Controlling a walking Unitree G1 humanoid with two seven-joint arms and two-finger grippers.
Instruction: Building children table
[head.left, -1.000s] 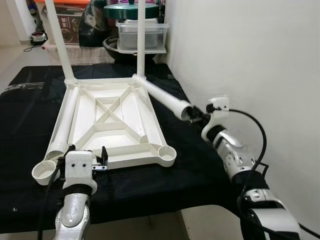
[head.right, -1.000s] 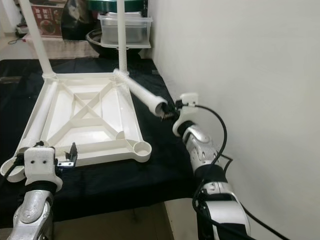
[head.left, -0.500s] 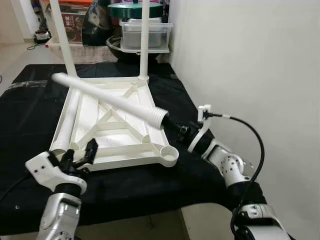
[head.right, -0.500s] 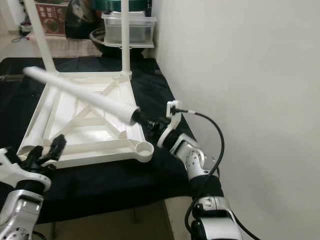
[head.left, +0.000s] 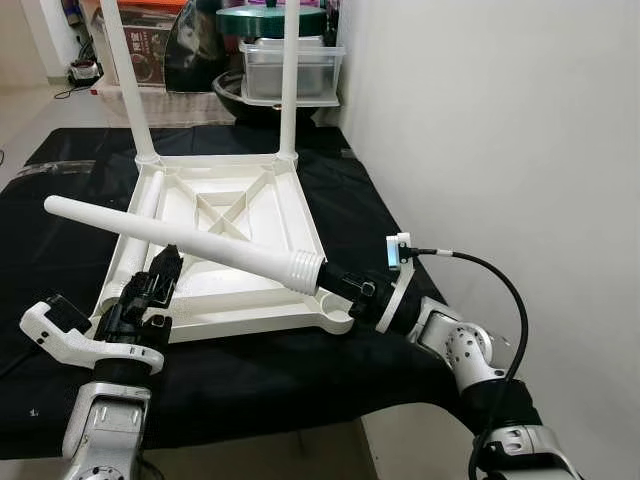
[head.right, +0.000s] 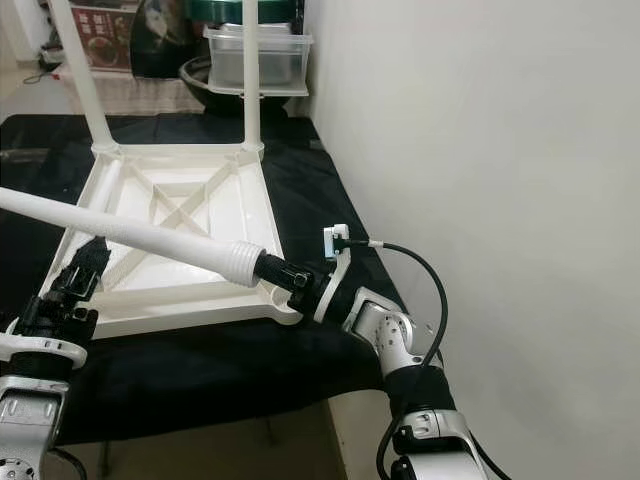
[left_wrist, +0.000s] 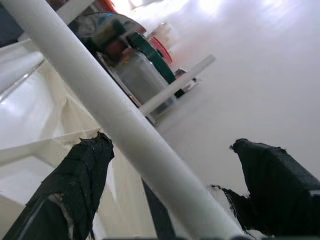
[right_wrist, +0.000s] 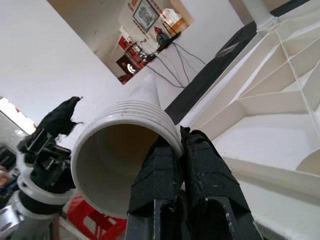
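1. Loose table leg (head.left: 180, 238) hangs slanted over the upturned tabletop (head.left: 225, 225), ribbed end low beside the near right corner socket (head.left: 335, 322) – likely lining up for insertion.
2. Right gripper (head.left: 335, 278) is pinched on the rim of the leg's ribbed mouth, carrying the leg from that end.
3. Left gripper (head.left: 150, 290) is spread just short of the shaft – probably to steady the free end.
4. Two legs (head.left: 288, 80) already stand in the far sockets; another lies along the tabletop's left edge.

Loose white leg (head.left: 180, 242) slants across upturned table frame (head.left: 235, 215), barring its near half; bare black tabletop (head.left: 60, 210) along left edge; wall (head.left: 480, 120) crowds right edge.
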